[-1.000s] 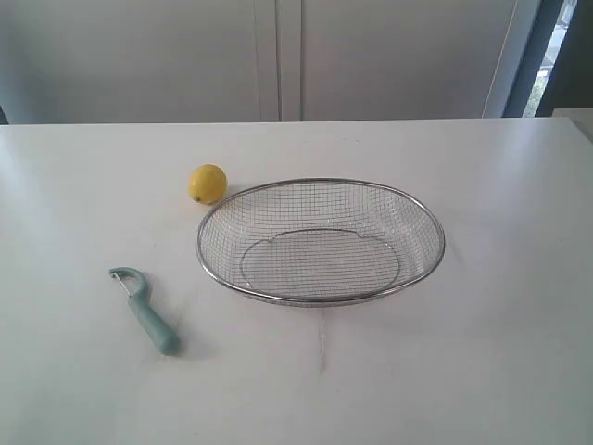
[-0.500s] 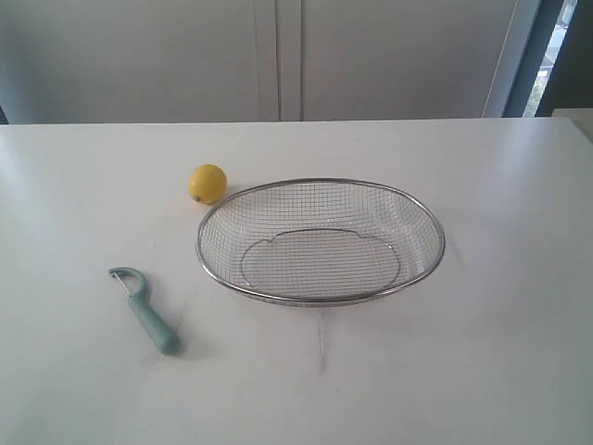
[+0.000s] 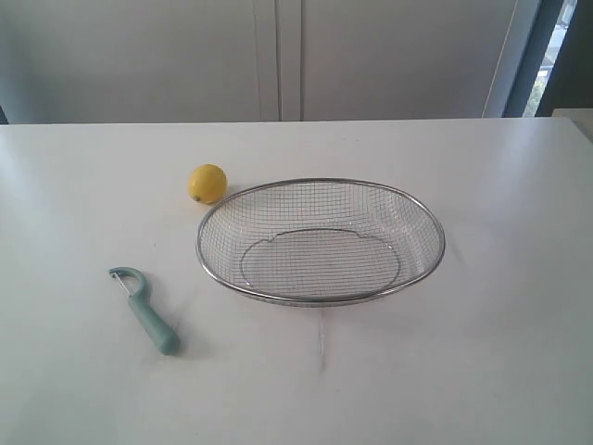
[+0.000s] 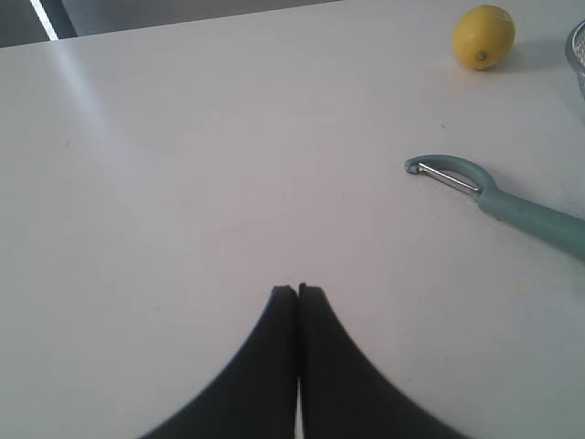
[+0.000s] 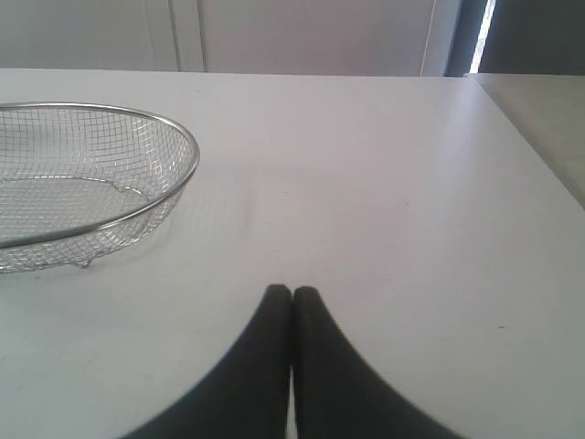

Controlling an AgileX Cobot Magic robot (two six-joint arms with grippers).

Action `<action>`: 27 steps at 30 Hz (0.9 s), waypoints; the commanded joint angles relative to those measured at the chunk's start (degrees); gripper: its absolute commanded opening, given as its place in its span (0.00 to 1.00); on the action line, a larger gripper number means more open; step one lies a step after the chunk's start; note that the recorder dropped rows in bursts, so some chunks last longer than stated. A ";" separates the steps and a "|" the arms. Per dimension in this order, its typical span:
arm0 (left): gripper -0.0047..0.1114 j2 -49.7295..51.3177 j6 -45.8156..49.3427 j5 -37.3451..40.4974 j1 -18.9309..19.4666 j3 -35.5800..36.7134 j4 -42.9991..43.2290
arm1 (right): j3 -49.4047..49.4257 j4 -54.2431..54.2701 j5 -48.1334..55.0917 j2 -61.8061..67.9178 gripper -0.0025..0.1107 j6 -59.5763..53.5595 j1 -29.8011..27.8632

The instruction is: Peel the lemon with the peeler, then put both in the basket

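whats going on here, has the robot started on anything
Nothing is being handled yet. The lemon sits unpeeled on the white table, just outside the wire basket. The peeler lies flat on the table, further from the basket. The basket holds nothing. The left tool and the right tool are both shut, hold nothing and point over bare table.
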 commanded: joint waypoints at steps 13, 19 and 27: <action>0.04 -0.30 -0.03 0.06 -0.27 0.03 -0.46 | 0.34 -0.61 -20.43 -0.34 0.02 -0.59 0.24; 0.04 -0.30 -0.03 0.06 -0.27 0.03 -0.46 | 0.34 0.24 -26.56 -0.34 0.02 -0.23 0.24; 0.04 -0.30 -0.03 0.06 -0.27 0.03 -0.46 | 0.34 0.34 -27.15 -0.34 0.02 0.40 0.24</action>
